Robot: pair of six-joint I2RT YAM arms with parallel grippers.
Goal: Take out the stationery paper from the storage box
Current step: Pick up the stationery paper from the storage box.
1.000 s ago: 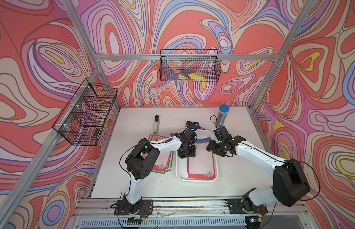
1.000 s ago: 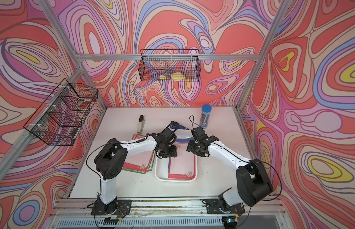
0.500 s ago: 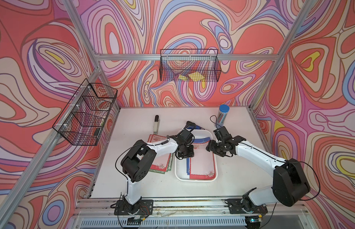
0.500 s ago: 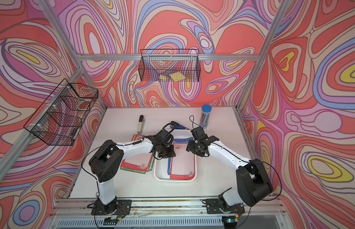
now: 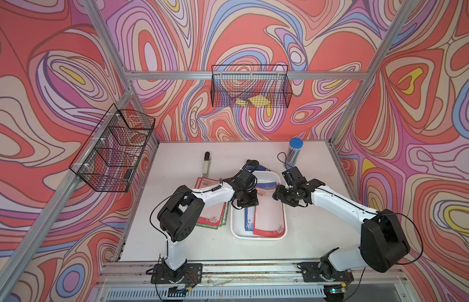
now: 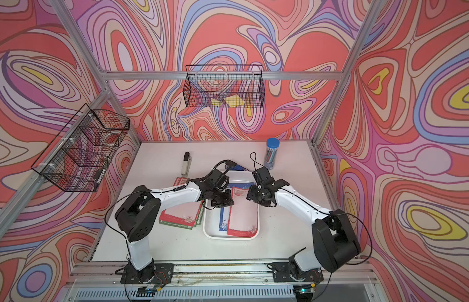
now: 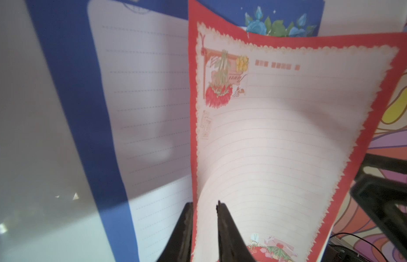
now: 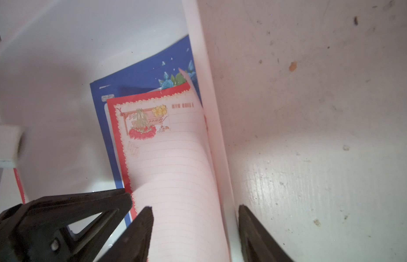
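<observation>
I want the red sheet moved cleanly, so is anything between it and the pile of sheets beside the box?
The blue-bordered sheet sticking out beneath it and the raised rim of the box on that side, plus the left arm reaching over the pile. The left gripper straddles an edge of the red sheet.

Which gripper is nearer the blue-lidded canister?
Right. The right gripper straddles the storage box's far right rim, near the canister; the left gripper is farther, over the box's left side.

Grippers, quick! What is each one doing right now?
Left gripper: jaws narrow around the edge of the red-bordered stationery paper; a firm pinch cannot be told.
Right gripper: open, jaws astride the storage box wall, holding nothing.
</observation>
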